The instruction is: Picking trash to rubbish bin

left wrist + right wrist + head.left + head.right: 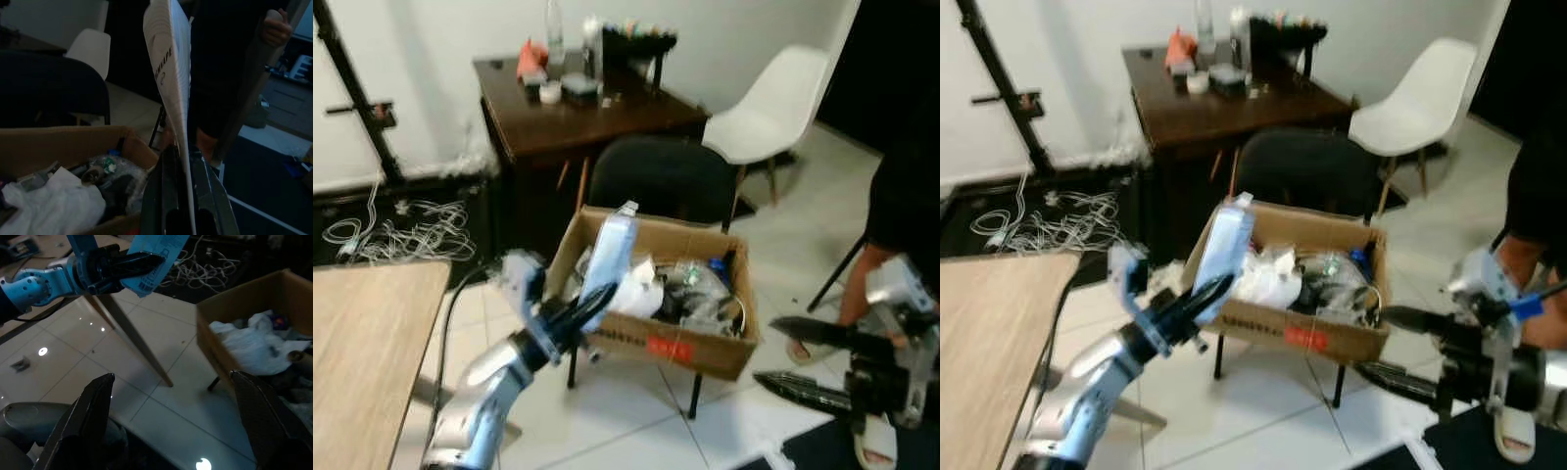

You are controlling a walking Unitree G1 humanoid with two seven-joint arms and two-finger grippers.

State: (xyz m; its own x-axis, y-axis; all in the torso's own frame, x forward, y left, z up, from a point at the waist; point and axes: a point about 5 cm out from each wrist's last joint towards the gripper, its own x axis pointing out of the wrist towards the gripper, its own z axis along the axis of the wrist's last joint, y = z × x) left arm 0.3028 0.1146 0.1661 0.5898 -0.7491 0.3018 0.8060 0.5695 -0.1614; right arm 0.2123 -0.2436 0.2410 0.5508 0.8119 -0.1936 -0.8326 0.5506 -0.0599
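While the left gripper [590, 303] is raised at the near left corner of the cardboard box [705, 348], its jaws are closed on the lower end of a flat, pale blue packet [608, 253] that stands nearly upright, its top leaning over the box's rim. The box sits on the seat of a black chair [661, 176] and is heaped with trash: crumpled white paper [636, 289], clear plastic wrapping [700, 284] and darker scraps I cannot make out. The right gripper [1383, 345] hovers low at the right, just beside the box's near right corner, its two long black fingers [83, 421] spread wide apart with nothing between them. Behind the chair stands a dark wooden table [578, 117] carrying a bottle [554, 29] and small clutter, and a white chair [773, 103] is to its right. A tangle of white cables [411, 235] lies on the floor by the wall, a light wooden table [362, 343] fills the near left, and a person in dark clothes [906, 191] stands at the right edge.
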